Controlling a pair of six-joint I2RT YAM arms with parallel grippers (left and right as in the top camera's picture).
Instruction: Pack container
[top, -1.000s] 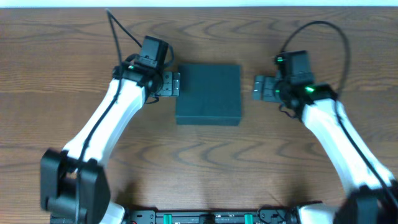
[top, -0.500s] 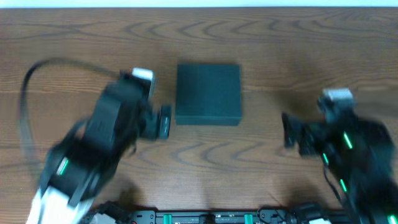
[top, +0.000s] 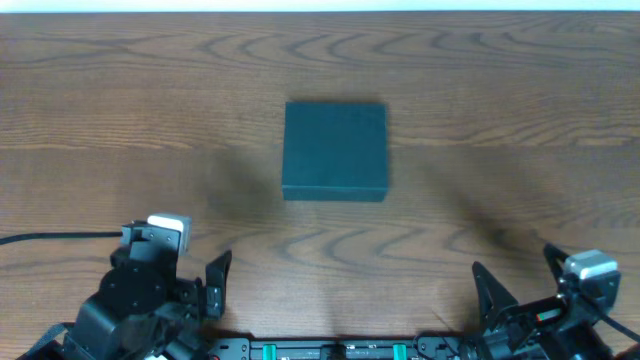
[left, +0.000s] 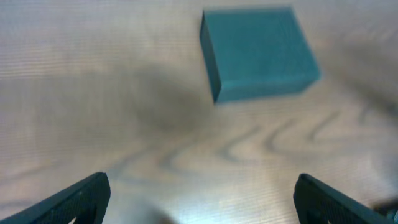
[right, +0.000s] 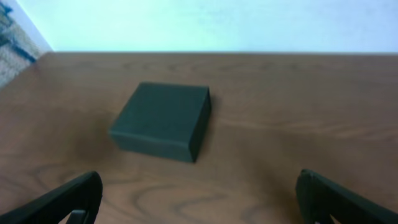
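Observation:
The container (top: 334, 150) is a dark teal-black square box with its lid closed flat, lying in the middle of the wooden table. It also shows in the left wrist view (left: 258, 51) and in the right wrist view (right: 163, 120). My left gripper (top: 205, 290) is open and empty at the table's near left edge, far from the box. My right gripper (top: 520, 285) is open and empty at the near right edge. In each wrist view only the two fingertips show at the bottom corners, wide apart, left (left: 202, 199) and right (right: 199, 199). No snack packets are in view.
The wooden table (top: 500, 150) spreads round the box on every side. Its far edge meets a pale wall at the top. The robot bases (top: 330, 350) line the near edge.
Both arms have pulled back from either side of the box to the near edge of the table. The box has stayed in place with its lid closed.

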